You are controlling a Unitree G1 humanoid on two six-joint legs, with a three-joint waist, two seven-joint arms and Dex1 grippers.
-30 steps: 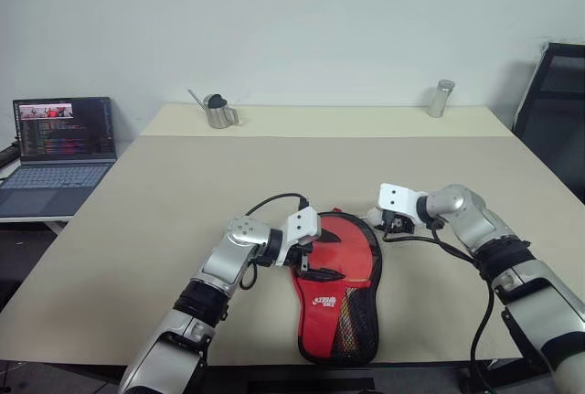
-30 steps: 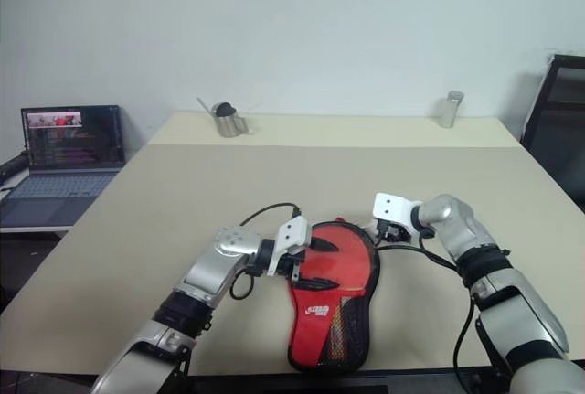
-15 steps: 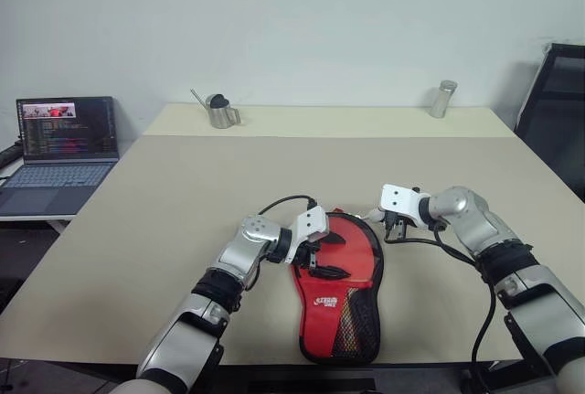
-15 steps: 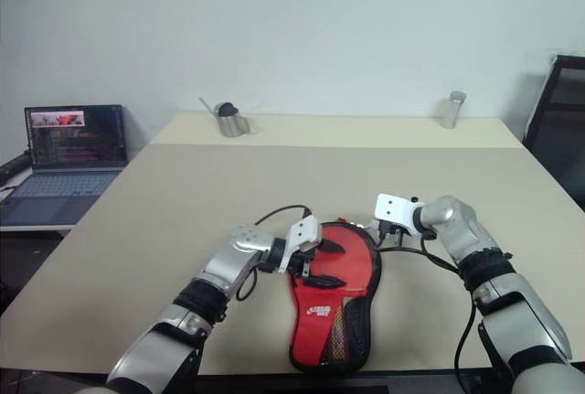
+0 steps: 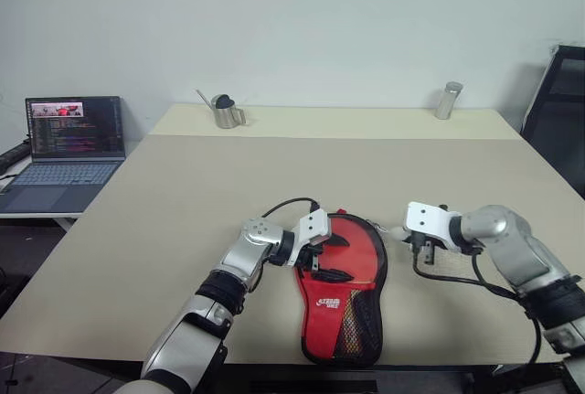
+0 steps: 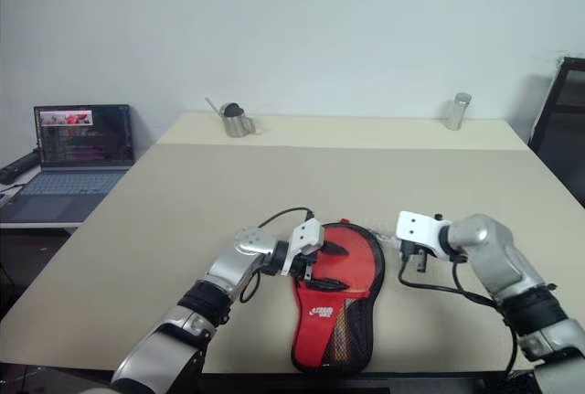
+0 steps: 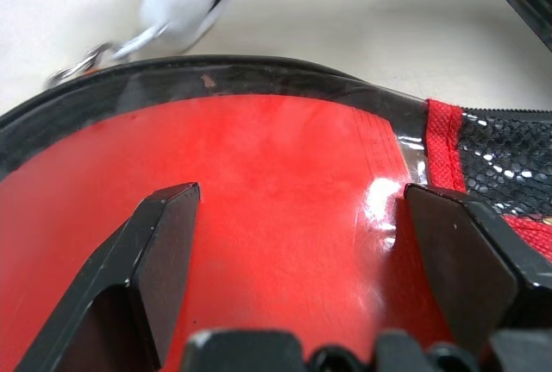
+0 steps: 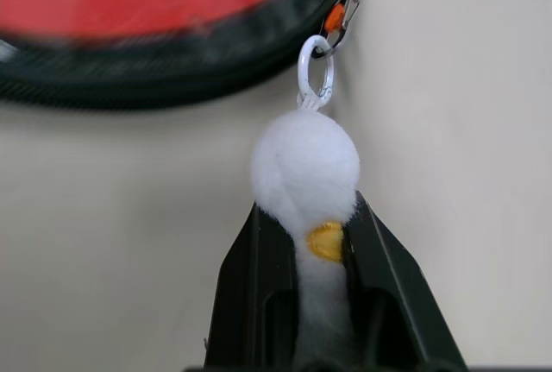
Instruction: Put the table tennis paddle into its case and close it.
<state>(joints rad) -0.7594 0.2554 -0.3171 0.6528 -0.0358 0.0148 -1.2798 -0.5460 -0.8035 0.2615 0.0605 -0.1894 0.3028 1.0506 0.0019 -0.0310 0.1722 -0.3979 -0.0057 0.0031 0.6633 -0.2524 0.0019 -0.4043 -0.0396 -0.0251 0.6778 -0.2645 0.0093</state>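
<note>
case (image 5: 343, 289) lies red side up by the bench's near edge; paddle probably inside, can't confirm. right gripper (image 8: 306, 225) pinches the white charm (image 8: 304, 169) on the zip pull. left gripper (image 7: 297, 242), spread wide, over the face. pull along the rim; left should pin the case.

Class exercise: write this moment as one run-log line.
left pincer: open, on case | right pincer: shut on white plush zip charm | zip: closing, unfinished
</note>
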